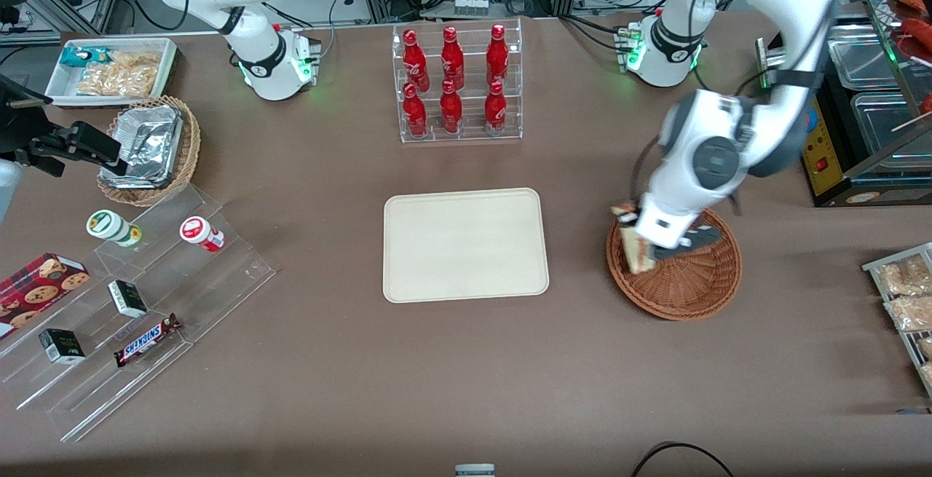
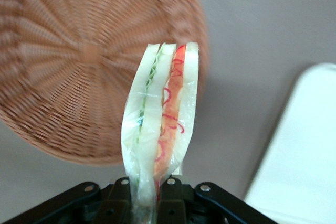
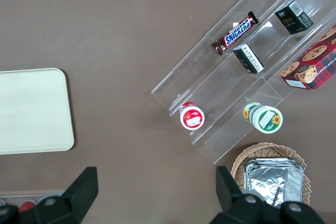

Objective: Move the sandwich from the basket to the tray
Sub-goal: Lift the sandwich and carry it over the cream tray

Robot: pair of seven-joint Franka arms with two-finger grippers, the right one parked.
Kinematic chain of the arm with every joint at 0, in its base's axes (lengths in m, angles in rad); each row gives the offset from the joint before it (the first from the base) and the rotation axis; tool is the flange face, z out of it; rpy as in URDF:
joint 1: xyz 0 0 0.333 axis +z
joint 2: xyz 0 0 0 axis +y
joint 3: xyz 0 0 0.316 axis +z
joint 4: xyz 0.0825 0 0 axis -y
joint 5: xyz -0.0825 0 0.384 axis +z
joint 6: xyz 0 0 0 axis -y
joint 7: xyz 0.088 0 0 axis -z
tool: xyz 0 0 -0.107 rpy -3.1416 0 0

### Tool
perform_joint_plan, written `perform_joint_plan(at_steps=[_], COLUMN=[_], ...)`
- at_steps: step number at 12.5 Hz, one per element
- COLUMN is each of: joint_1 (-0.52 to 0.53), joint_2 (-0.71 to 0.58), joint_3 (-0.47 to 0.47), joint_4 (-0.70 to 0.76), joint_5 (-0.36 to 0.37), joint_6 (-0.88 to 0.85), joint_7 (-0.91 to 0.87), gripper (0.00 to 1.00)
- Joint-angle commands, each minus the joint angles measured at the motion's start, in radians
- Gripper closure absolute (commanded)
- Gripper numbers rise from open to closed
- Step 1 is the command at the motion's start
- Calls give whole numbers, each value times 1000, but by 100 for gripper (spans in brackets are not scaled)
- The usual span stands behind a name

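Gripper [image 1: 644,244] w/ sandwich [image 1: 632,242] above basket [image 1: 684,280] rim, on tray [image 1: 466,244] side (tray sits near basket, apart). Bottle rack [image 1: 457,84] farther from front cam than tray.

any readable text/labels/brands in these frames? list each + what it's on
"SNICKERS": on the brown candy bar on the clear acrylic step display.
Red bottles in the clear rack: white script on them, too small to read.
Cookie box, two small dark boxes and two round-lidded cups: printing present, not legible.
No text on the sandwich clamped in the gripper, the basket or the tray.
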State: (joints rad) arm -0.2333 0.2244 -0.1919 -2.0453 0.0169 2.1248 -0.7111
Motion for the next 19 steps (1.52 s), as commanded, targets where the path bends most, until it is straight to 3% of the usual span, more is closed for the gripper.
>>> perform_joint_plan(at_steps=[1, 10, 15, 19], joint_1=[-130, -398, -440, -452], joint_2=[99, 413, 524, 559], joint_3=[8, 11, 12, 12], joint_4=[126, 506, 643, 671], joint_5=[9, 12, 69, 132], joint_6=[-17, -19, -16, -9], joint_7=[-48, -231, -316, -375], gripper=[95, 97, 97, 97])
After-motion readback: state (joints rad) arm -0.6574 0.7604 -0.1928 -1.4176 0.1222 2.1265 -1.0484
